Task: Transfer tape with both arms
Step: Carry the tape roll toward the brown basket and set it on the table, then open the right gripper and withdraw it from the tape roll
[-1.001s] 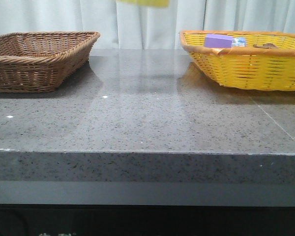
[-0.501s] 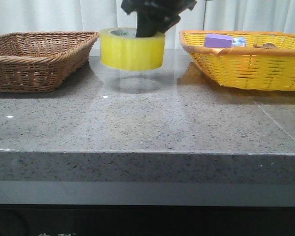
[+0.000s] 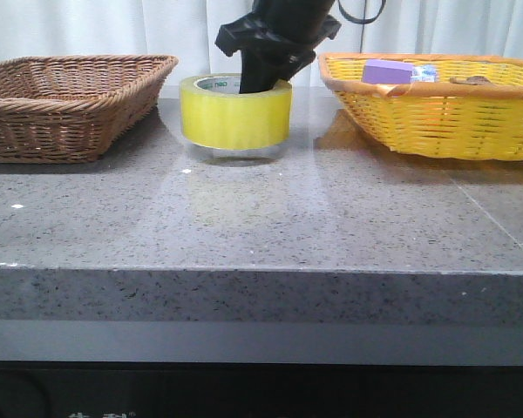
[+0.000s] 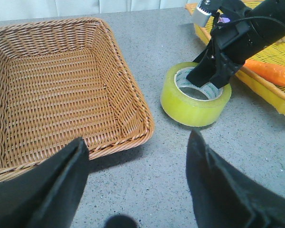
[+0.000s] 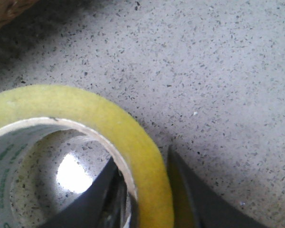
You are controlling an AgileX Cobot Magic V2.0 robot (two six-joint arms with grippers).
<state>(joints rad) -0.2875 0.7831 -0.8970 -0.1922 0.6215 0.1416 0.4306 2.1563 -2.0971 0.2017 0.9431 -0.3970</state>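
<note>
A: Grey stone table (image 3: 261, 218), tape status?
B: My right gripper (image 3: 263, 74) pinched the tape (image 3: 235, 111) by its wall, roll held just above the table between both baskets. My left gripper (image 4: 133, 185) gaped, holding nothing.
A: Handling?
B: Probably light, stiff, slick; grab the rim.

Translucent yellow tape (image 3: 235, 111) roll, white core printed green, hangs just above the grey tabletop (image 3: 261, 209), its wall pinched.

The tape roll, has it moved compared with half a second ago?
Yes. The tape has come down: it hung above the table with a gap beneath, level with the brown basket rim, and now hangs just above the tabletop.
</note>
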